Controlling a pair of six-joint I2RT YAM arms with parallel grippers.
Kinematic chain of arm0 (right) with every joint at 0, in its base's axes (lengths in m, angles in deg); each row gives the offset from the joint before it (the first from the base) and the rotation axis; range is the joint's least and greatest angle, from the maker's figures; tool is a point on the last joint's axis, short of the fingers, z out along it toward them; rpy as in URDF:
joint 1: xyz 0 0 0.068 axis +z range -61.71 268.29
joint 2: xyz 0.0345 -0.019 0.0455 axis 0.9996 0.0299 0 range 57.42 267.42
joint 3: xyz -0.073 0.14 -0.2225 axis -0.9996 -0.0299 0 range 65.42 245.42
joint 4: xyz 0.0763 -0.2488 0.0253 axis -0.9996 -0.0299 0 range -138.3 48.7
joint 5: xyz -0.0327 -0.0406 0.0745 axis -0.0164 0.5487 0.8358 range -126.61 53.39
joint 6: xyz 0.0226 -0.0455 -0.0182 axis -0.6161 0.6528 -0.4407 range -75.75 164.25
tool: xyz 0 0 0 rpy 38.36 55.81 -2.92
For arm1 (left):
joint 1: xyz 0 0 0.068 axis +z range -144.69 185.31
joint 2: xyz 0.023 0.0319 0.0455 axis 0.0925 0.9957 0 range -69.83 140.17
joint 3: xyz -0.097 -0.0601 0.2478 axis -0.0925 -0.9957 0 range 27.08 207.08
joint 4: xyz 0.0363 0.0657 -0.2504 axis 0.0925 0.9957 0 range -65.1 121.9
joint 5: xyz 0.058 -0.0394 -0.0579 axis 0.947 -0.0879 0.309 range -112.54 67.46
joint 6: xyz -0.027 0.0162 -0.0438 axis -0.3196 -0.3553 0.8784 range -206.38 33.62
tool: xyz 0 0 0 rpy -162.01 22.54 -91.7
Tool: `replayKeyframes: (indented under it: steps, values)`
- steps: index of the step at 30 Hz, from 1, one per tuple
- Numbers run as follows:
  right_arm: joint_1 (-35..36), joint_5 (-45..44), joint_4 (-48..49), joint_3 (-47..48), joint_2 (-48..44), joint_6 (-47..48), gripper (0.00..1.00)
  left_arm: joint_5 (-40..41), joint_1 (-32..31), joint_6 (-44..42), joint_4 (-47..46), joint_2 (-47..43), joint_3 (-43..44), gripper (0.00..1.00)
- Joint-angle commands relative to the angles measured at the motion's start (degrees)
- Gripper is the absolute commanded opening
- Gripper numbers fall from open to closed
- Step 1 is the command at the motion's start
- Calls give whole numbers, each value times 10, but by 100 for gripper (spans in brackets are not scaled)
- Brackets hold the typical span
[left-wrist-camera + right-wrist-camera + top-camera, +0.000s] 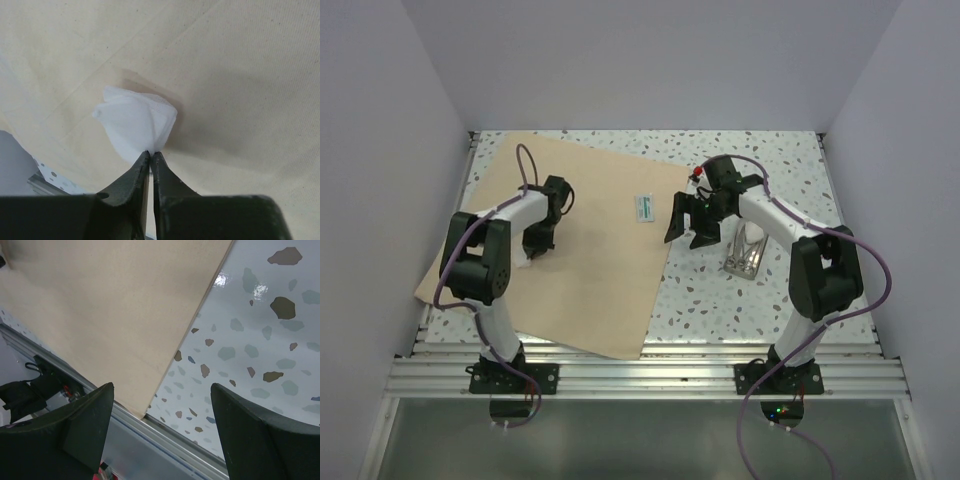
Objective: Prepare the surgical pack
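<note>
The left hand (151, 156) is pinching one corner of a crumpled white gauze square (137, 125) between nearly closed fingertips, low over the left part of the tan wrap sheet (600, 270), apparently placing it where the wrap can enclose it; the sheet is lying flat, skewed, on the speckled tabletop (720, 310). The right hand (161, 390) is hanging wide open and empty above the sheet's right edge, probably standing clear; the steel tray (748, 255) is sitting off the sheet, near that edge, not yet packed.

A speckled white tabletop (715, 300) sits between plain grey walls (375, 120), with aluminium rails (650, 374) along its near edge.
</note>
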Motion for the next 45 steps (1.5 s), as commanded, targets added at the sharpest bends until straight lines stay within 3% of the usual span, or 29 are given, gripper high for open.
replayKeyframes:
  steps: [1,10,24,32,37,45]
  values:
    - [2,14,-4,18,1,-2,82,-7,1,-17,-16,10,-3,14]
    - [2,13,-5,19,1,-1,82,-4,1,-24,-22,22,-6,31]
    - [2,10,-8,17,-4,1,82,12,6,-29,-56,17,-39,31]
    - [2,10,-8,19,-4,1,82,31,14,-29,-71,6,-55,20]
    - [3,10,-8,18,-5,1,82,40,18,-26,-68,-9,-46,1]
    - [5,12,-6,28,-1,-1,82,31,17,-10,-30,-27,-5,0]
